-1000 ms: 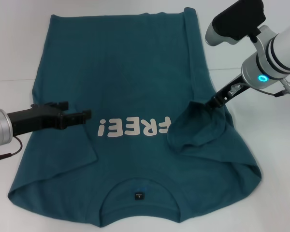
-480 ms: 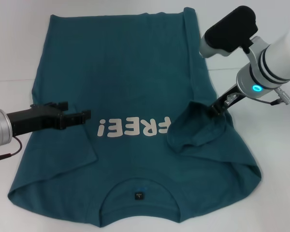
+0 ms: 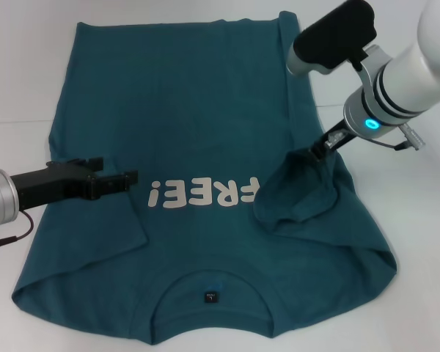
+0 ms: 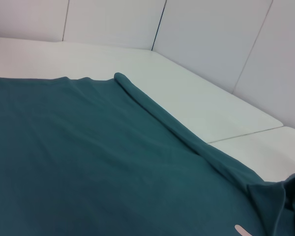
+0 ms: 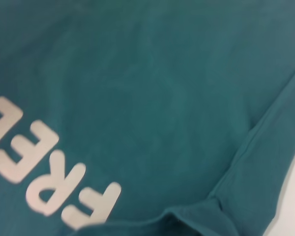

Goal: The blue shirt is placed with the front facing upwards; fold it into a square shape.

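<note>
shirt (image 3: pixel 205 110) flat on white table (image 3: pixel 15 73), collar near | right gripper (image 3: pixel 321 149) pinches lifted right sleeve, bunched toward print | left gripper (image 3: pixel 117 180) over left sleeve, fingers open | far hem unobstructed

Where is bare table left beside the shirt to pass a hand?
Bare white table lies left of the blue shirt, above the left claw, and right of the shirt's hem, beyond the right claw. That claw pinches the lifted right sleeve: crowded.
</note>
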Controlling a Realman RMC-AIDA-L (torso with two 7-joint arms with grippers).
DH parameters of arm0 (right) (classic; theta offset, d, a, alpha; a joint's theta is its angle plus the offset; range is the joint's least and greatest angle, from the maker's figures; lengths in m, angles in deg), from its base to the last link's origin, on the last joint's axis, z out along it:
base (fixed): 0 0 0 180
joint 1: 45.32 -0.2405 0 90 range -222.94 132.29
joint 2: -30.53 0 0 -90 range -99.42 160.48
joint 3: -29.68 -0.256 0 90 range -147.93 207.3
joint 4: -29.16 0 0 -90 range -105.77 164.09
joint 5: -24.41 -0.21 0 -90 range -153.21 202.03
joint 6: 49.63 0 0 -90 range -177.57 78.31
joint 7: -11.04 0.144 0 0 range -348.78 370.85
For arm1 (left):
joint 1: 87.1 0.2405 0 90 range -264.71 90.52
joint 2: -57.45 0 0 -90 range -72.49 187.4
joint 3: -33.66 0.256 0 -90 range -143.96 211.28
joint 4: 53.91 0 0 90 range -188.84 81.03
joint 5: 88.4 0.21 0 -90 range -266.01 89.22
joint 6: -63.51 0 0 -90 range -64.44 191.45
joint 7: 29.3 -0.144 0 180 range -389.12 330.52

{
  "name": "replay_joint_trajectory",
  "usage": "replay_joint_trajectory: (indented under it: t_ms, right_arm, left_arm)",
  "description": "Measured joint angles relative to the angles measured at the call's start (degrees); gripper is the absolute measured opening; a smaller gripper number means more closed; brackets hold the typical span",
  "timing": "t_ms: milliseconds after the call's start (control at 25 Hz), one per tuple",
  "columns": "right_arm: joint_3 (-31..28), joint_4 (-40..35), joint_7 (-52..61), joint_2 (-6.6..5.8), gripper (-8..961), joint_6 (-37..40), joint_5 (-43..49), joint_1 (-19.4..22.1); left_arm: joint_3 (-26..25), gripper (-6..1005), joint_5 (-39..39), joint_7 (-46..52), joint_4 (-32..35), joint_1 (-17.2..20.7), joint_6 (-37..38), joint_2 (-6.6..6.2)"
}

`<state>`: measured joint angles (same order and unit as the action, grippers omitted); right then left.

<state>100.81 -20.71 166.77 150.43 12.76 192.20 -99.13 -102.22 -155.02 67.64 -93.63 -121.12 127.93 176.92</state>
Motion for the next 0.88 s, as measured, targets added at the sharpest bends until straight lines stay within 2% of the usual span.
replay_joint_trajectory:
  t_ms: [120, 360, 760, 880]
  right_arm:
    - [0.04, 0.04, 1.85, -0.1, 88, -0.72, 0.03, -0.69]
    - [-0.17, 1.17, 3.13, -0.22, 33, -1.83, 0.08, -1.68]
    - [-2.02, 6.85, 5.63, -0.8, 38, -6.35, 0.08, -5.15]
    - [-2.32, 6.58, 5.02, -0.87, 40, -5.83, 0.08, -5.49]
  left_arm:
    - [0.05, 888, 0.0, -0.08, 0.0, 0.02, 0.0, -0.01]
    - [0.0, 887, -0.05, -0.18, 0.0, 0.02, 0.0, -0.04]
    - [0.0, 888, 0.0, -0.32, 0.0, -0.13, 0.0, -0.12]
    - [0.0, 888, 0.0, -0.33, 0.0, -0.16, 0.0, -0.16]
